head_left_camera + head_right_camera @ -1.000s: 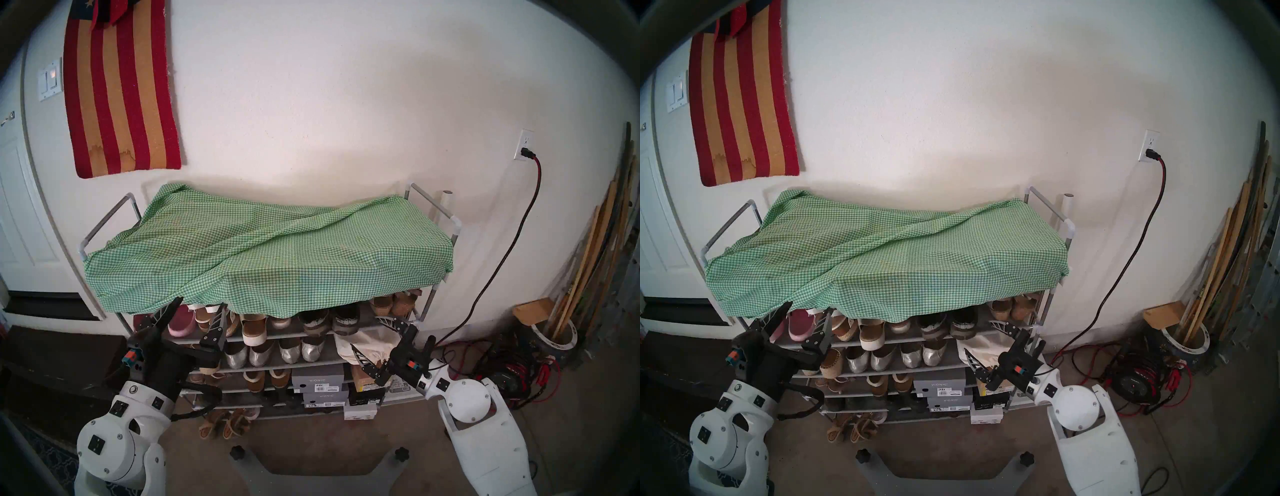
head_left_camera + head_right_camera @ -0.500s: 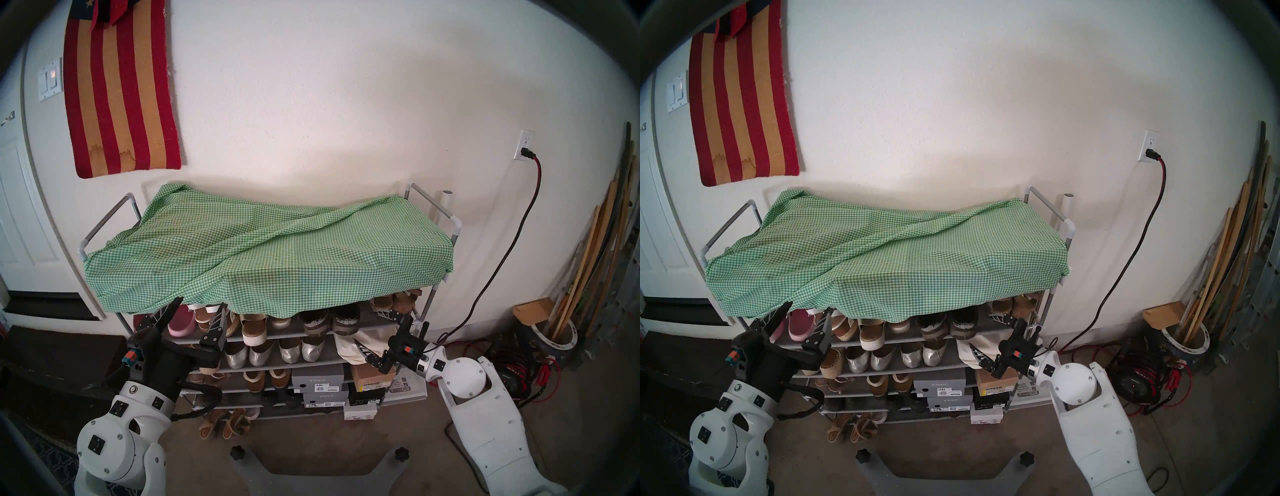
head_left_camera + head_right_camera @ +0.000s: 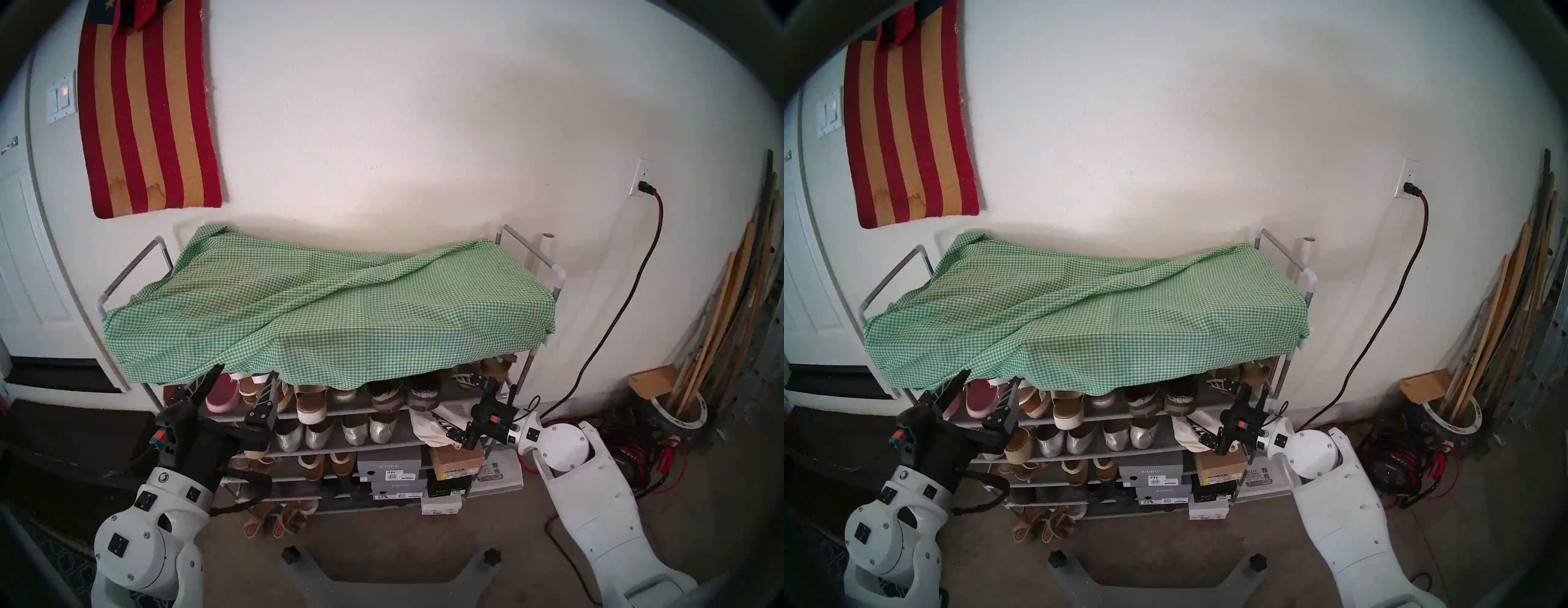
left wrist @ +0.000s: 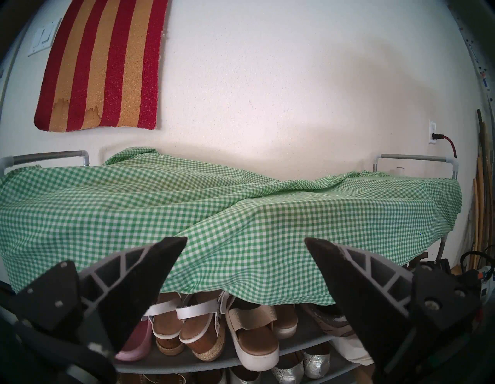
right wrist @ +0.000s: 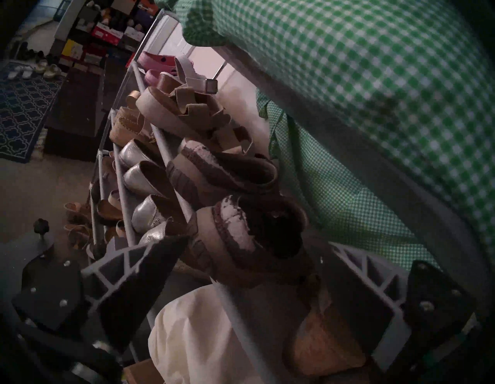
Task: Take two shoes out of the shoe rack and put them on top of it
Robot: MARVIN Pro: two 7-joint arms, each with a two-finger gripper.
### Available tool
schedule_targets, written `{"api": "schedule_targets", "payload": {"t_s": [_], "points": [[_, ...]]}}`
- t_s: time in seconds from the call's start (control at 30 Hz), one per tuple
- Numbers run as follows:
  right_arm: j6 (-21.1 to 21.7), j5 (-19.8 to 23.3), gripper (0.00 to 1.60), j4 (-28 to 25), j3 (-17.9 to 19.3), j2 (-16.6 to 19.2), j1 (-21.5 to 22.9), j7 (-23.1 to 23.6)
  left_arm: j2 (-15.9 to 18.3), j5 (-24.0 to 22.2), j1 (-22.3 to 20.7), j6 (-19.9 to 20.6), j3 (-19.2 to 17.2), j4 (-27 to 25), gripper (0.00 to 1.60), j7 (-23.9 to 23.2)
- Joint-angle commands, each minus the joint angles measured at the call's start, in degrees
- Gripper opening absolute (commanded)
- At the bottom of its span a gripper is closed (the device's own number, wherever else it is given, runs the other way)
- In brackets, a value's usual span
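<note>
Now right hand [image 3: 460, 403] spread, empty, near brown clogs [image 3: 405, 394] under gingham cloth [image 3: 322, 305]. Best slide low, pinch one heel, avoid snagging cloth. Left hand [image 3: 239, 384] spread, idle.

Gingham cloth [image 3: 322, 314] atop shoe rack [image 3: 555, 276]

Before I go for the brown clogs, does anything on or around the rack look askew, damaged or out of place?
Two things. The gingham cloth on the rack is rumpled, with a diagonal fold, and sags over the front edge, partly hiding the top row of shoes. The brown clogs have whitish, flaking patches at the heels. Nothing looks spilled or fallen.
</note>
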Motion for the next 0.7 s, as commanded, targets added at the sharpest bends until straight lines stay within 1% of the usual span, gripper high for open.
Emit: {"api": "schedule_targets", "payload": {"t_s": [0.0,0.13,0.3,0.37,0.47,0.5,0.67], "points": [[-1.35,-0.63,1.6,1.87,-1.86,-1.51,2.77,0.06,-0.01,0.0,0.02,0.15,-0.05,-0.04,1.6,0.05],[-1.59,-0.91,1.6,2.81,-2.18,-1.87,3.57,0.18,-0.01,0.0,0.02,0.15,-0.05,-0.04,1.6,0.04],[-1.38,-2.2,1.6,6.26,-2.64,-2.74,5.93,-0.06,-0.01,0.0,0.02,0.15,-0.05,-0.04,1.6,0.04],[-1.48,-2.39,1.6,6.84,-2.68,-2.88,6.33,-0.14,-0.01,0.0,0.02,0.15,-0.05,-0.04,1.6,0.04],[-0.95,-3.03,1.6,7.78,-2.96,-3.1,7.21,0.06,-0.01,0.0,0.02,0.15,-0.05,-0.04,1.6,0.04],[-0.1,-3.72,1.6,8.18,-3.32,-3.18,7.76,0.45,-0.01,0.0,0.02,0.15,-0.05,-0.04,1.6,0.04],[0.24,-5.2,1.6,9.61,-3.87,-3.36,8.53,0.1,-0.01,0.0,0.02,0.16,-0.05,-0.04,1.6,0.04]]}}
